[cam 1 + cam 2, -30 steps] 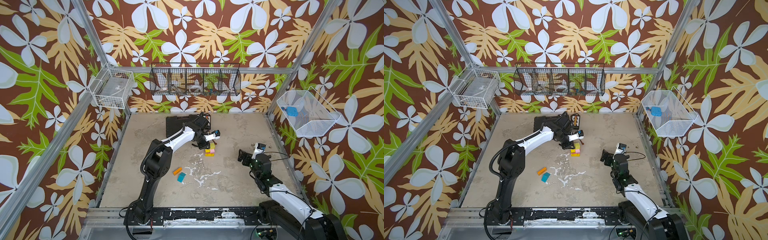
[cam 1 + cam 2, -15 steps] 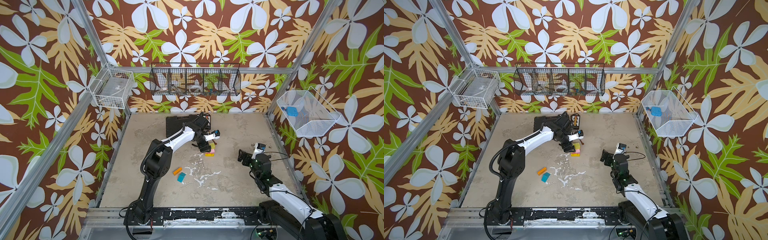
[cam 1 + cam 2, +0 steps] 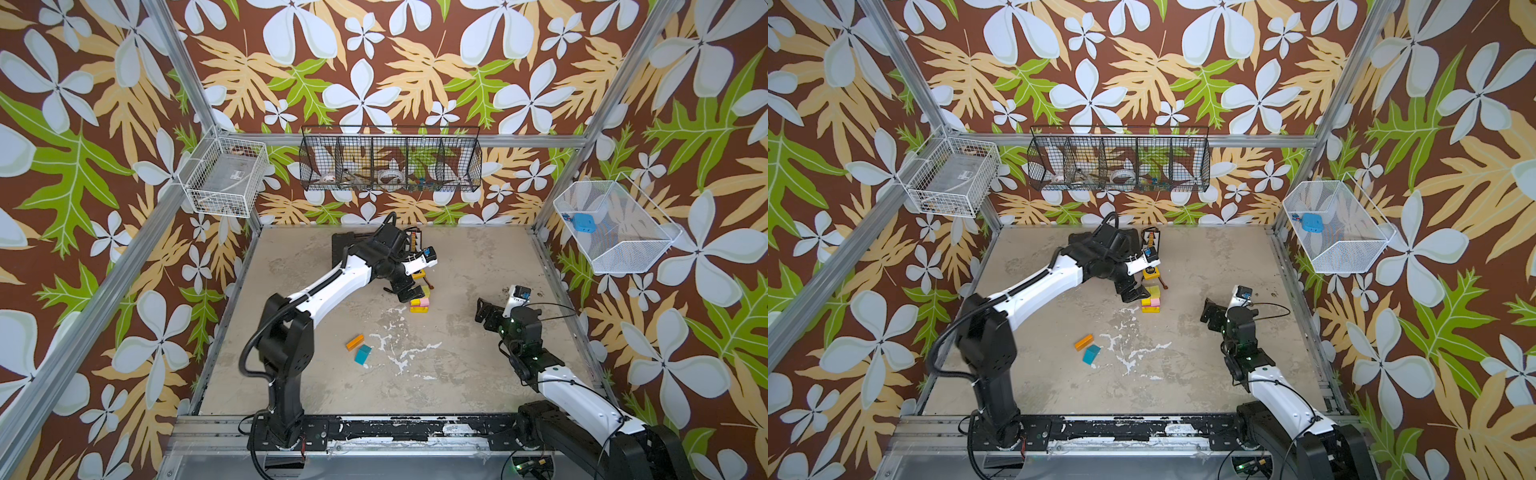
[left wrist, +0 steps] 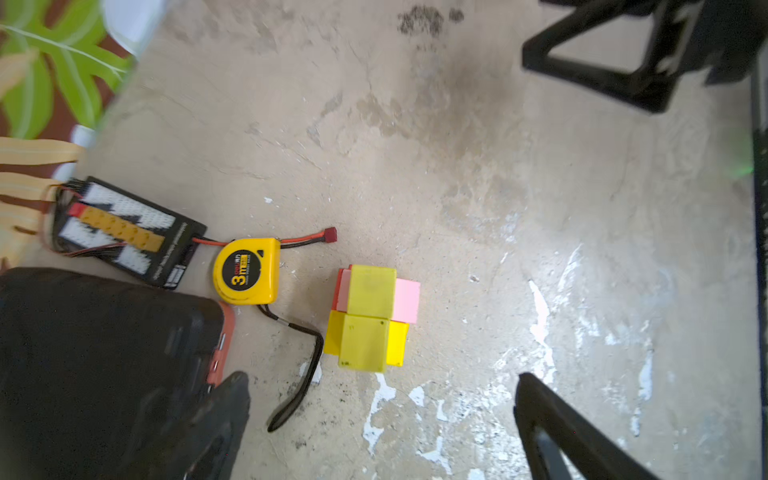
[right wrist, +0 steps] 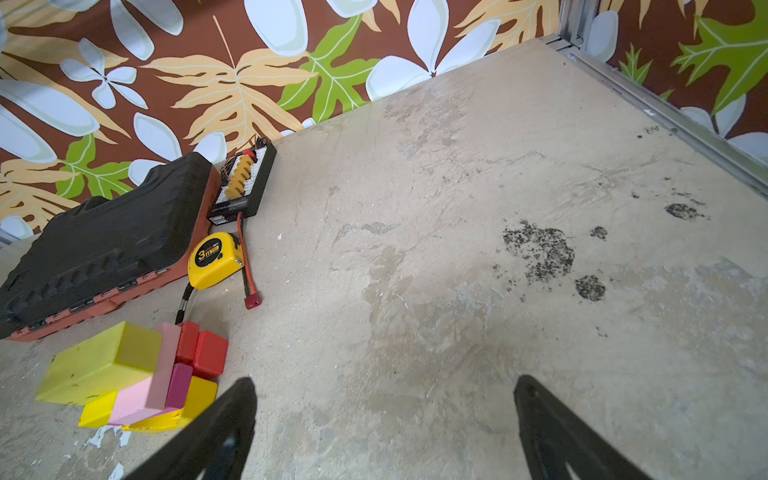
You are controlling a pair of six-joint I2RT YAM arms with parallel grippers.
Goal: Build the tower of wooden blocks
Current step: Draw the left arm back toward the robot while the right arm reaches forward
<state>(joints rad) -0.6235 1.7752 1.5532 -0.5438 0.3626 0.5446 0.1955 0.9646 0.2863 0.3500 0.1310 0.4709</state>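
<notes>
Left claw [image 3: 409,293] hangs just beside the tower [image 3: 419,302] with its jaws spread wide. In the left wrist view nothing sits between the fingertips [image 4: 237,386], and the stack's top yellow blocks lie clear of them. The tower stands about mid-bench [image 3: 457,365], somewhat nearer the far edge. It is a low stack of yellow, pink and red pieces, just beside the yellow tape measure [image 4: 247,272], and the black tool case [image 5: 104,232] lies beyond toward the far edge. Right claw [image 3: 486,311] is also spread and empty, hovering near the right edge and well apart from the stack.

By my reading, the placing step is over and the lift away from the stack is in hand. Two loose pieces wait on the bench, an orange bar [image 3: 354,341] and a teal block [image 3: 362,354]. They lie near each other, off toward the near left corner from the tower.

The next move calls for lifting the left claw straight away from the stack so no finger brushes the yellow blocks. It should then draw back toward the left, leaving the loose pieces where they are.
</notes>
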